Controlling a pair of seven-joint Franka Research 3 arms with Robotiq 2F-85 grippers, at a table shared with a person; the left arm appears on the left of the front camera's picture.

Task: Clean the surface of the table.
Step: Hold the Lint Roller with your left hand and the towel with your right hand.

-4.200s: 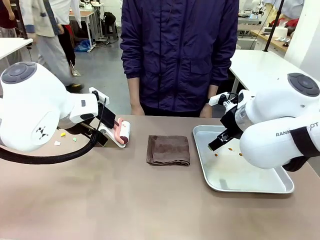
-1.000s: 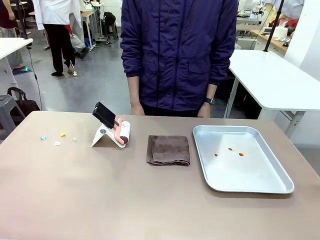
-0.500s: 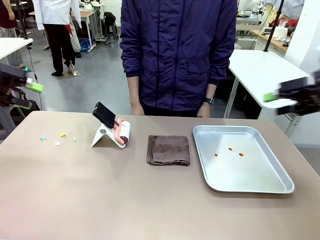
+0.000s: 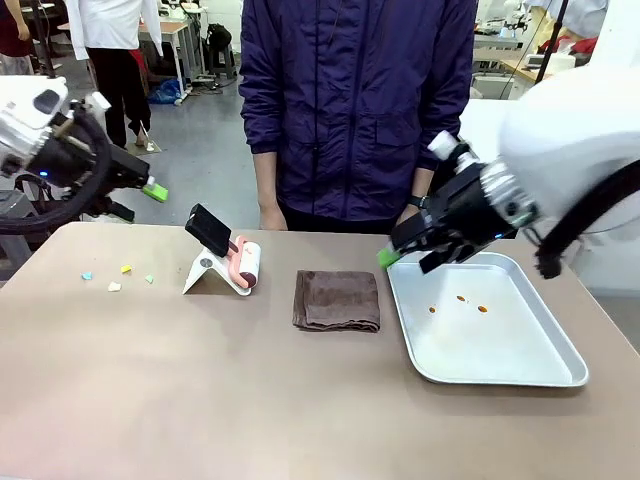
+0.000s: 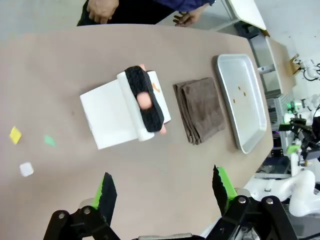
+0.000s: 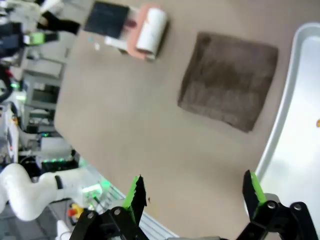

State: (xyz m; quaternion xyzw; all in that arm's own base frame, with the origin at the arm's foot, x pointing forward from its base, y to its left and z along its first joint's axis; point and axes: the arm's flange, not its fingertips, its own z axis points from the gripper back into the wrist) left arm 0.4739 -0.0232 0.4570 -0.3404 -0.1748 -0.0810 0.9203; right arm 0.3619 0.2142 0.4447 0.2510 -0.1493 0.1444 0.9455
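The brown-beige table [image 4: 250, 400] carries several small coloured paper scraps [image 4: 115, 278] at its far left, also seen as scraps [image 5: 26, 150] in the left wrist view. A folded brown cloth [image 4: 337, 300] lies in the middle. My left gripper [image 4: 140, 197] hangs open above the table's far left edge, nothing between its fingers [image 5: 106, 192]. My right gripper [image 4: 410, 258] hovers open well above the far left corner of the silver tray [image 4: 520, 375], its fingers [image 6: 252, 189] empty. In the right wrist view the cloth [image 6: 229, 80] lies ahead of that gripper [image 6: 193, 192].
A lint roller with a black handle [image 4: 232, 258] rests on a white stand between the scraps and the cloth. The tray holds a few orange crumbs [image 4: 461, 299]. A person in a dark jacket [image 4: 355, 110] stands at the far edge, hands [image 5: 102, 7] near it.
A second ago both grippers were just in view at the edges. Both arms have swung in from the sides; the right gripper has come up over the tray's corner, the left has moved toward the stand.
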